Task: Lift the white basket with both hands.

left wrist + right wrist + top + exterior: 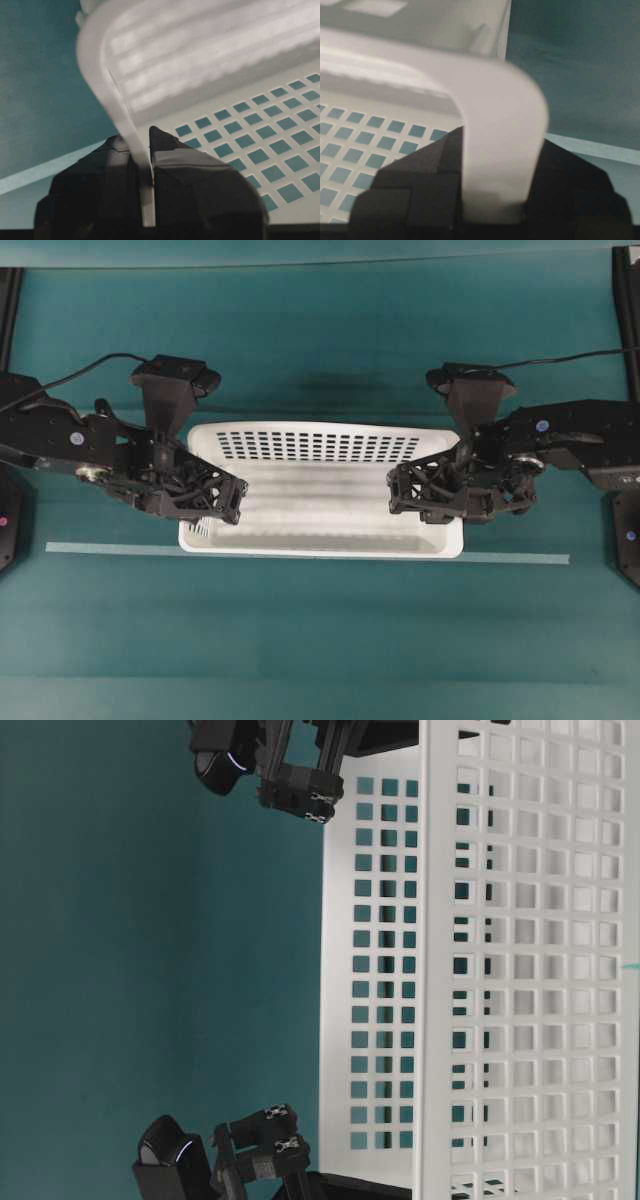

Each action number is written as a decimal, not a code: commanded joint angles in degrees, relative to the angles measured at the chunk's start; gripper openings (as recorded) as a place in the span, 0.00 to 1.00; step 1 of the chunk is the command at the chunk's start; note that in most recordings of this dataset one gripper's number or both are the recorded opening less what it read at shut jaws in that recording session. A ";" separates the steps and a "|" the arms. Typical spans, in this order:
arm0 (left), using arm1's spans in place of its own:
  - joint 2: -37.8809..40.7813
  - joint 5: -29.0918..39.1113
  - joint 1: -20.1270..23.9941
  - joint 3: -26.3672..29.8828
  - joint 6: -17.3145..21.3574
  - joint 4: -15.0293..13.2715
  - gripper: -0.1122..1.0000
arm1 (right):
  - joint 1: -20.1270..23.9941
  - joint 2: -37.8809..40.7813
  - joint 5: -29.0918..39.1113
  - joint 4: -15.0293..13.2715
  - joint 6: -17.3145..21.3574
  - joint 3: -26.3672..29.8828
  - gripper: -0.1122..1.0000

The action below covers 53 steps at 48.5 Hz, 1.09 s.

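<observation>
The white basket (320, 428) stands between my two grippers in the overhead view, long side across, slotted back wall facing me. My left gripper (236, 502) is shut on its left end wall; in the left wrist view the thin rim (100, 75) runs straight down between the left gripper's (142, 145) black fingers (167, 150). My right gripper (398, 496) is shut on the right end. In the right wrist view the broad rounded rim (505, 125) fills the gap of the right gripper (501, 142). The table-level view shows the basket's slotted walls (530, 970) close up.
A pale tape strip (100, 547) crosses the teal table, and the basket's near edge covers its middle. Black frame posts (8, 300) stand at both sides. Flat black plates (626, 540) lie at the left and right edges.
</observation>
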<state>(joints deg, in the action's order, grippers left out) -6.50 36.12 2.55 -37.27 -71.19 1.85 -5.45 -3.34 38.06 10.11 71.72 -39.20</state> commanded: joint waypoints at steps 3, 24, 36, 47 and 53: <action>0.97 -2.20 -0.44 0.44 0.70 0.26 0.07 | 0.53 1.58 -2.29 -0.26 -4.66 0.09 0.27; 0.88 -5.62 0.09 -0.62 0.62 0.26 0.19 | -0.70 1.58 -4.39 -0.26 -4.66 -1.05 0.41; 0.97 -5.62 0.44 -0.53 0.79 0.26 0.71 | -2.02 1.58 -5.01 -0.97 -5.19 -1.14 0.80; 0.88 -6.06 0.53 -0.62 1.05 0.26 0.90 | -2.55 1.58 -5.10 -0.88 -5.45 -1.23 0.94; 0.79 -6.24 0.79 -0.70 1.05 0.26 0.90 | -2.90 1.41 -4.92 -0.88 -5.45 -1.23 0.94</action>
<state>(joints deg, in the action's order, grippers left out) -6.50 30.23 2.99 -38.67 -70.22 2.02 -7.73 -3.34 33.49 9.32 66.45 -40.43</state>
